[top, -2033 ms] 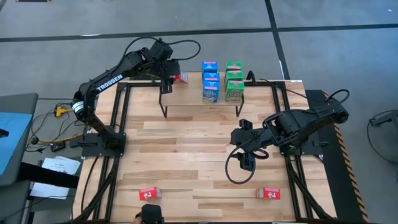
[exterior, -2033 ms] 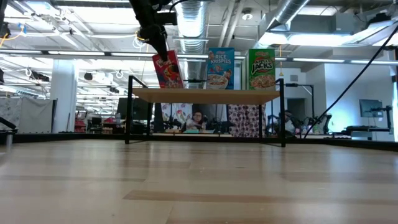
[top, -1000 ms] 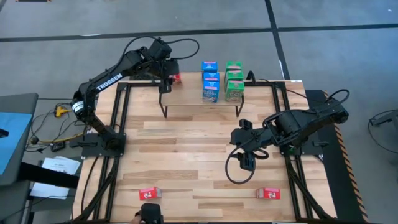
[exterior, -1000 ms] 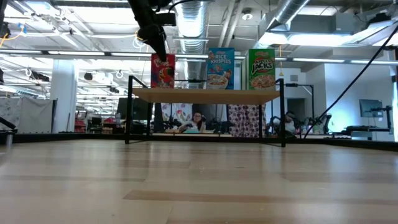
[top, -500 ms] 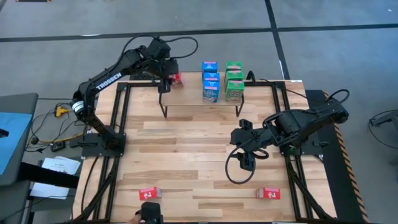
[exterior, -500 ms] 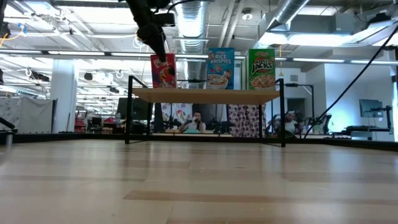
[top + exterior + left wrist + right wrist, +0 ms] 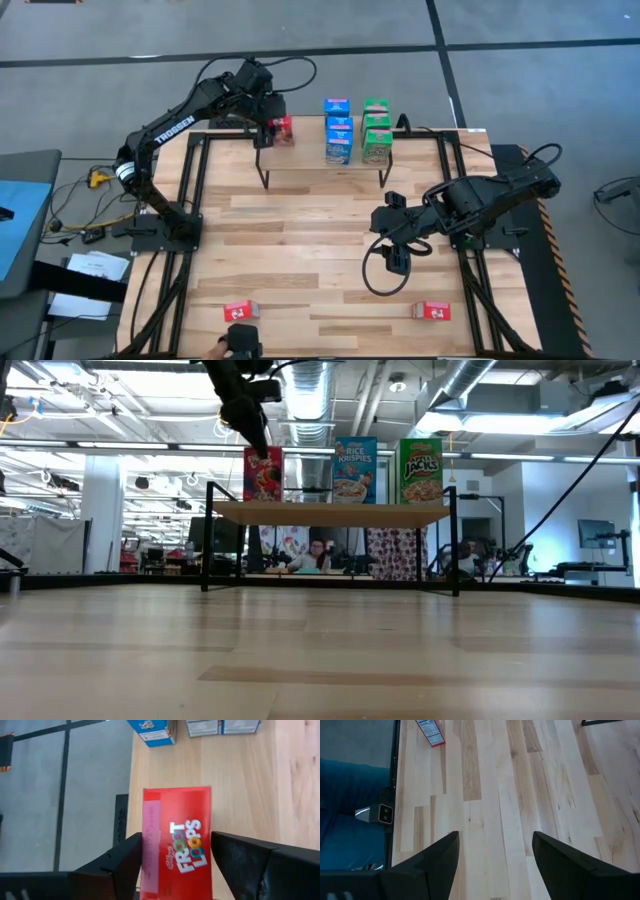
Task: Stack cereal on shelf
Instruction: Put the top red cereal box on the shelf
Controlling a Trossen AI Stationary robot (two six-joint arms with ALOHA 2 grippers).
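Your left gripper [image 7: 268, 128] sits at the 11 o'clock part of the bench [image 7: 300, 260], over the left end of the shelf [image 7: 310, 155]. Between its fingers [image 7: 125, 865] stands a red Froot Loops box [image 7: 176, 845], upright on the shelf top; in the wrist view the fingers flank the box with a thin gap on each side, so whether they are holding it or have just let go cannot be told. In the low view the same red box [image 7: 263, 473] stands level on the shelf, with the arm reaching down onto its top edge.

Toward 12 o'clock, just beside that box, you have a row of three blue Rice Krispies boxes [image 7: 337, 128], and beside them three green Apple Jacks boxes [image 7: 376, 130], all upright on the shelf.

Your right gripper [image 7: 396, 252] waits near the bench's middle, slightly toward 3 o'clock, fingers [image 7: 435, 860] spread wide with nothing between them.

Two more red boxes lie flat on the bench: one at 7 o'clock [image 7: 240, 312], one at 5 o'clock [image 7: 431, 311].
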